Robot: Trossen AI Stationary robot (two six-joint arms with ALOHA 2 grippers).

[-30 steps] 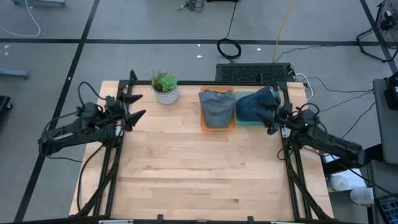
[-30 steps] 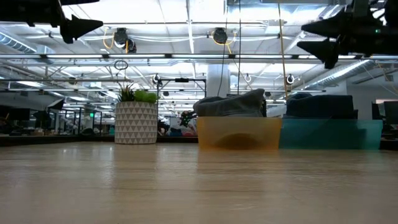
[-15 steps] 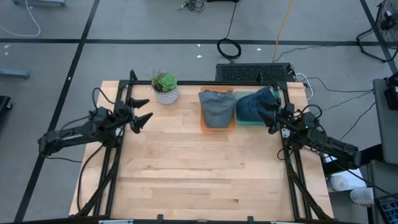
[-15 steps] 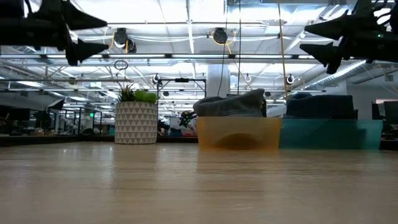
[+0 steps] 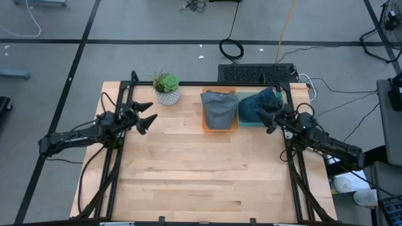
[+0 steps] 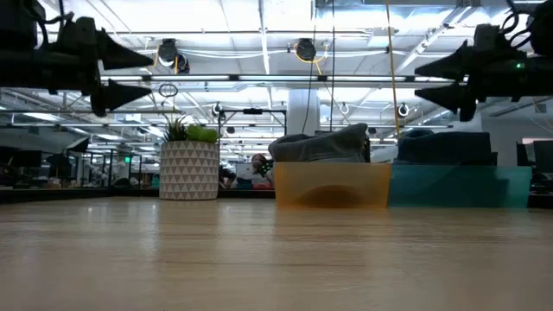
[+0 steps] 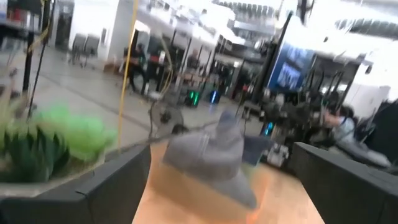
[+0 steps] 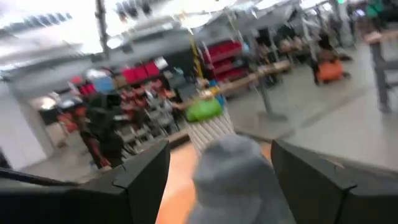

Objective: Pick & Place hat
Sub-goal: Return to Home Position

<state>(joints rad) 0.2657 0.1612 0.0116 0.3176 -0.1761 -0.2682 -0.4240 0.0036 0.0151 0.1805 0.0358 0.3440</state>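
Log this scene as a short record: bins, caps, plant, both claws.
orange bin: far edge of the table, holds gray cap
teal bin: beside the orange bin, holds dark blue cap
potted plant: far edge, left of the bins
left claw: open, empty, raised over the table's left side
right claw: open, empty, raised by the teal bin

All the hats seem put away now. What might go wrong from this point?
1. The gray caps are heaped above the rim of the orange bin, so one might slide out.
2. The right gripper, open, hangs close by the teal bin of blue caps and might snag one.
3. The left gripper, open, is near the potted plant and might bump it.
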